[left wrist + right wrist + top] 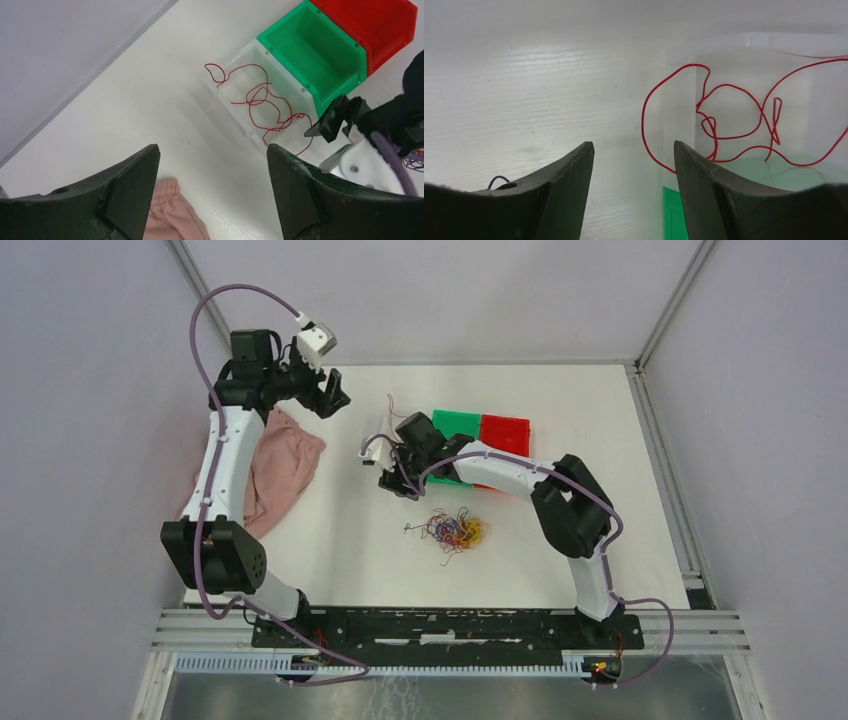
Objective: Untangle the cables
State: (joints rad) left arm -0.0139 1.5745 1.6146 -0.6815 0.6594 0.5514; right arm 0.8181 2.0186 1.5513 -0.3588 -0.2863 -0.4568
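The cables [455, 530] lie as a small clump of red, yellow and purple wires on the white table, in front of my right arm. One loose red cable [260, 100] curls in and over the clear bin [235, 95]; the right wrist view has this red cable [734, 125] just beyond the right finger. My right gripper [395, 480] hovers beside that bin, open [634, 145] with nothing between its fingers. My left gripper [335, 400] hangs at the far left, open [212, 150] and empty, above bare table.
A green bin [455, 425] and a red bin [505, 433] stand side by side behind my right gripper, next to the clear bin. A pink cloth [285, 460] lies by the left arm. A purple wire end [499, 180] shows by the right gripper's left finger.
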